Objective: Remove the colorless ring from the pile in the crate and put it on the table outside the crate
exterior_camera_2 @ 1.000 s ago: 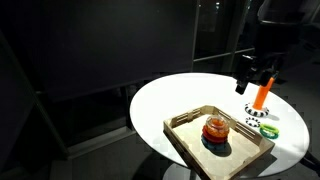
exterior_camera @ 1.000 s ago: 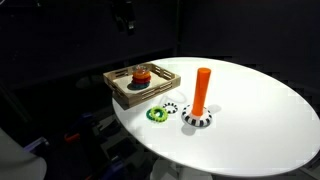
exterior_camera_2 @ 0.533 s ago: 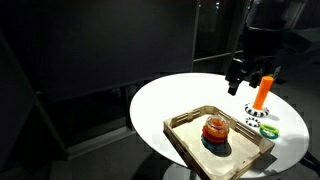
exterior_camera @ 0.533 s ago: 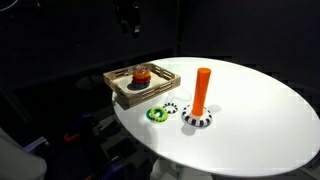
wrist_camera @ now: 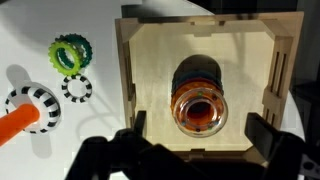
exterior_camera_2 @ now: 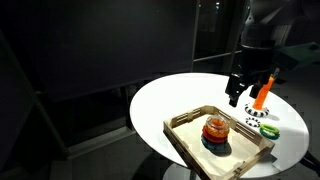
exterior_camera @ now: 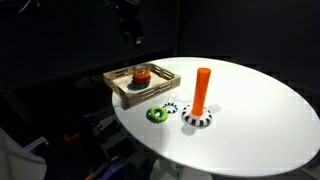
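Note:
The crate point(wrist_camera: 128, 80) of light wood lies on the white table point(exterior_camera: 250, 110) and shows in both exterior views point(exterior_camera: 120, 92) point(exterior_camera_2: 186, 146). The pile point(wrist_camera: 198, 100) of rings stands in its middle, orange and red on top point(exterior_camera: 142, 75) point(exterior_camera_2: 214, 131). In the wrist view a pale see-through rim, the colorless ring point(wrist_camera: 176, 115), sits at the top of the pile. My gripper point(wrist_camera: 200, 138) hangs open above the crate, its fingers either side of the pile and well apart from it point(exterior_camera: 130, 30) point(exterior_camera_2: 238, 92).
Outside the crate stand a tall orange peg on a striped base point(exterior_camera: 202, 92) point(exterior_camera_2: 263, 92), a green ring point(exterior_camera: 157, 114) point(wrist_camera: 71, 52) and a black-and-white striped ring point(exterior_camera: 170, 108) point(wrist_camera: 77, 89). The surroundings are dark.
My gripper has moved down and towards the crate. The rings and the crate have not moved.

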Controlling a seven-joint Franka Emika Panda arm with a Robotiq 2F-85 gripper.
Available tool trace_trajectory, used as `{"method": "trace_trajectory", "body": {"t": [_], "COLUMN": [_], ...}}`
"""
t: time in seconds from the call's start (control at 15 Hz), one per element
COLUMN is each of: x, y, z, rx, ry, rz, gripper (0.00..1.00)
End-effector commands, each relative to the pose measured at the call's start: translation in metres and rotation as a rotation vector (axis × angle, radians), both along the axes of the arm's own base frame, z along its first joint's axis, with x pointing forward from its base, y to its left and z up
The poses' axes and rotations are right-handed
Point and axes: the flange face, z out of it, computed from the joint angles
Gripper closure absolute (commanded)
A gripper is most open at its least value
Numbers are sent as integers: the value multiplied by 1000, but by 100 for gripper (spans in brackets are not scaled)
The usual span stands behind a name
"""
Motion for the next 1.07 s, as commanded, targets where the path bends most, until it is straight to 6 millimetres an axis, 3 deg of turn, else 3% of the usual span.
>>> {"method": "trace_trajectory", "body": {"t": [0.0, 0.6, 1.0], "x": [11, 20, 33], "y": [2, 10, 9], "z": [-16, -76, -97], "rx": [16, -16, -19], "ry": [7, 42, 14], "rz": [38, 85, 90], "gripper": [0, 0, 0]}}
